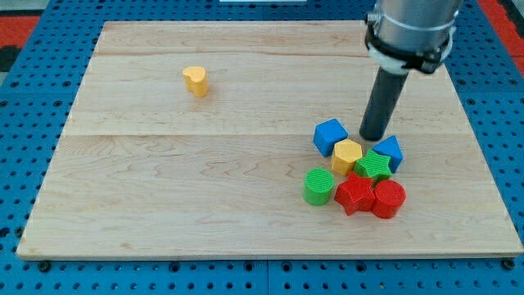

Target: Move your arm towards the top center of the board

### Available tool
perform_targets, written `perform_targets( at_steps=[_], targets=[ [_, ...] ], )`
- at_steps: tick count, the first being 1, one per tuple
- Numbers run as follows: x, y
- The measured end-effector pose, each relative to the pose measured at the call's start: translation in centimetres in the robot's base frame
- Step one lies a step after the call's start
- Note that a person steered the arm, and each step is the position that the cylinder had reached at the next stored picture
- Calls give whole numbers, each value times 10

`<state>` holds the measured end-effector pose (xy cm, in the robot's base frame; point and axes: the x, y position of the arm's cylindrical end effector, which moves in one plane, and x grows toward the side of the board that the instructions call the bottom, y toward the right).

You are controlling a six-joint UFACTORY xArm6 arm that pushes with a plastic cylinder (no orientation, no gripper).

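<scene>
My tip [375,137] rests on the wooden board [205,188] at the view's right, between a blue cube [330,135] on its left and a blue block [388,152] at its lower right. Just below it lie a yellow hexagon block [346,155] and a green star block [375,165]. Further down sit a green cylinder [318,186], a red star block [354,193] and a red cylinder [388,199]. A yellow heart-shaped block [196,80] stands alone at the upper left. The tip touches or nearly touches the right blue block.
The board is edged by a blue perforated surface [33,98] on all sides. The arm's grey body [409,29] hangs over the board's upper right corner.
</scene>
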<state>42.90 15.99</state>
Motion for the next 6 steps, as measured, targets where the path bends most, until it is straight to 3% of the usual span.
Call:
perform_targets(
  at_steps=[1, 2, 3, 4, 6],
  targets=[
    [-26, 10],
    [-64, -74],
    [1, -110],
    [17, -84],
    [-174, -134]
  ],
)
